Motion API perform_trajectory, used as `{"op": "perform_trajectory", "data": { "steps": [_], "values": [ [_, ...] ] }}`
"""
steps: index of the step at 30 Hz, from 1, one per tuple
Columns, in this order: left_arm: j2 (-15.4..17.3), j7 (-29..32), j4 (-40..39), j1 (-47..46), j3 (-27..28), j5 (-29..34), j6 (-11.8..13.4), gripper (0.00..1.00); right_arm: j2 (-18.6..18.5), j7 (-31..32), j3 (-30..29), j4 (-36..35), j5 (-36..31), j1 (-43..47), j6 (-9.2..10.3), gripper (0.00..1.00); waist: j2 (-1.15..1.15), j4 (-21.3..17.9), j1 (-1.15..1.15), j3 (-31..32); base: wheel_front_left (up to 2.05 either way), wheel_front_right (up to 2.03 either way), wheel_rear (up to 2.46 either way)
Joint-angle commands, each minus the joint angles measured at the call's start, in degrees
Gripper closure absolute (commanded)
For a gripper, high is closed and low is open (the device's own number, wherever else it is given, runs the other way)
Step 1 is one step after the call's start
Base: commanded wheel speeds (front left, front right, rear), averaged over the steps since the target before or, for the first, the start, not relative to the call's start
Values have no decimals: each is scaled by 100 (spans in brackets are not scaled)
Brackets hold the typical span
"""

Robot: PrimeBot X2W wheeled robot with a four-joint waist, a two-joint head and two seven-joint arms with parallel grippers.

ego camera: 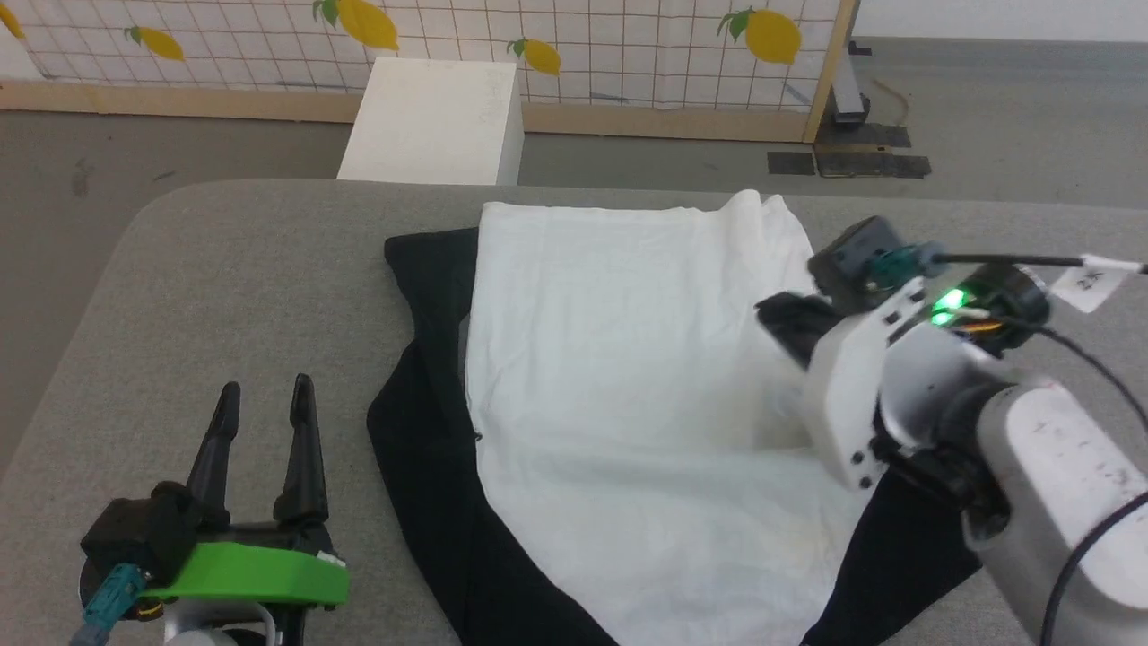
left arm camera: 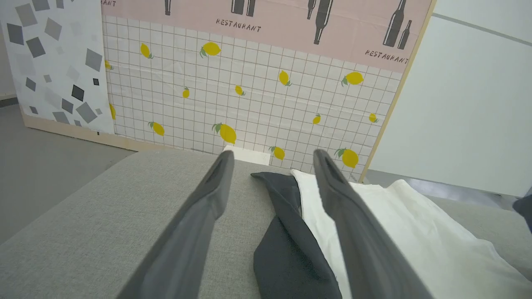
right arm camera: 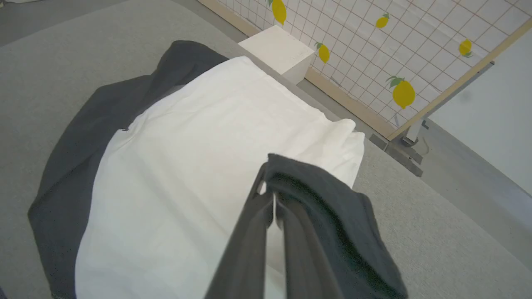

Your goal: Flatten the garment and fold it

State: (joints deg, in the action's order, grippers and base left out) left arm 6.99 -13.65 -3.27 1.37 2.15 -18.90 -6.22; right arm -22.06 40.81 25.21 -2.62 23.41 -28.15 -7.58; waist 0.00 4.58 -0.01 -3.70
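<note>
The garment (ego camera: 628, 377) lies on the grey table (ego camera: 224, 260), its white body panel spread out, with black sides along its left and lower right edges. My right gripper (ego camera: 782, 319) hovers over the panel's right edge, shut on a black fold of the garment (right arm camera: 324, 199) that drapes over its fingers (right arm camera: 249, 249). At the lower left my left gripper (ego camera: 266, 386) stands open above bare table, a little left of the black edge (left arm camera: 286, 232), with nothing between its fingers (left arm camera: 199, 216). The white panel (left arm camera: 395, 232) (right arm camera: 199, 153) also shows in both wrist views.
A white box (ego camera: 435, 121) stands on the floor just behind the table's far edge. Behind it runs a gridded wall panel with lemons (ego camera: 628, 45) on a wooden frame. Bare table surface stretches left of the garment.
</note>
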Motion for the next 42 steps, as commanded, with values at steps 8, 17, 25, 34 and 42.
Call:
{"op": "perform_trajectory", "data": {
  "steps": [8, 17, 25, 34, 42],
  "values": [
    [17, 20, 9, 12, -16, -67, 52, 0, 339, -192, 1370, 258, 529, -195, 9, 100, 0, 178, 1, -97, 0, 0, 0],
    [16, 4, 34, -2, -38, -118, 73, 0, 828, -543, 2619, 957, 940, -393, 9, 100, 0, 241, 1, -217, 0, 0, 0],
    [23, -31, 111, -72, -54, -160, 73, 0, 1030, -829, 3246, 1649, 1328, -419, 9, 56, 0, 249, 1, -333, 0, 0, 0],
    [78, -18, 172, -40, -36, -182, 112, 0, 1124, -1687, 1780, 1458, 1939, -436, 9, 0, 0, 52, 1, -229, 0, 0, 0],
    [112, 33, 184, 15, -70, -186, 152, 0, 892, -2435, -1065, 1390, 1483, 1, 9, 0, 0, -139, 1, -68, 0, 0, 0]
  ]
}}
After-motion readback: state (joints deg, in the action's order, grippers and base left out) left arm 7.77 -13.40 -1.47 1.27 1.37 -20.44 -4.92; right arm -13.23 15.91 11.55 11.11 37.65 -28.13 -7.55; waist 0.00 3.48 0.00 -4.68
